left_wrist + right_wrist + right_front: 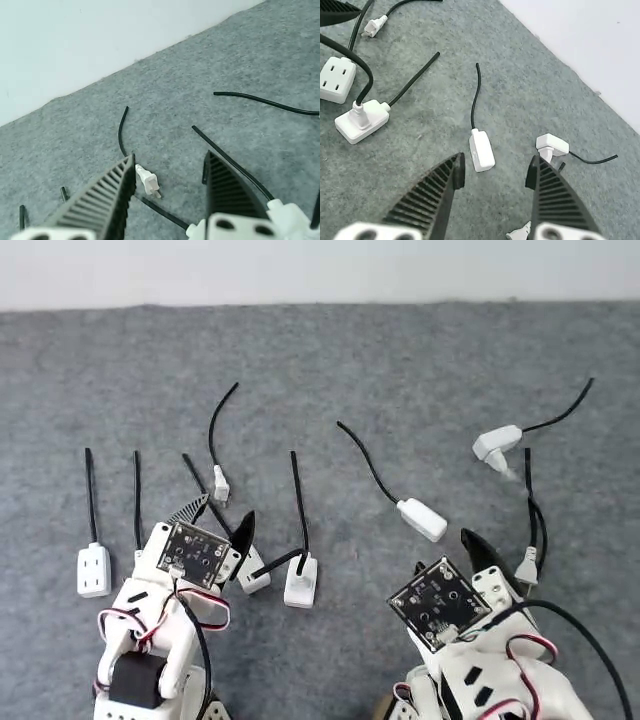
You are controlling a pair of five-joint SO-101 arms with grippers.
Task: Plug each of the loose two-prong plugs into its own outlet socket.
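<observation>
On grey mat (pixel 400 360), high view: small loose plug (pixel 220 483) lies just far of left gripper (pixel 228 510), nearly between tips. Judged light, hard plastic, slick; cord (pixel 215 420) springy, may tug. Take body flanks, behind prongs.
Left wrist view: jaws spread wide, empty; plug below gap, nearer ribbed finger (pixel 107 192).
Right wrist view: right gripper (pixel 497 160) wide, empty; outlet socket (pixel 481 150) just beyond tips.

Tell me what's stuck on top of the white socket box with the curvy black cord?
A white plug sits pushed onto the socket box. Its metal prongs are covered by the box, so you can't see how far in they go.
</observation>
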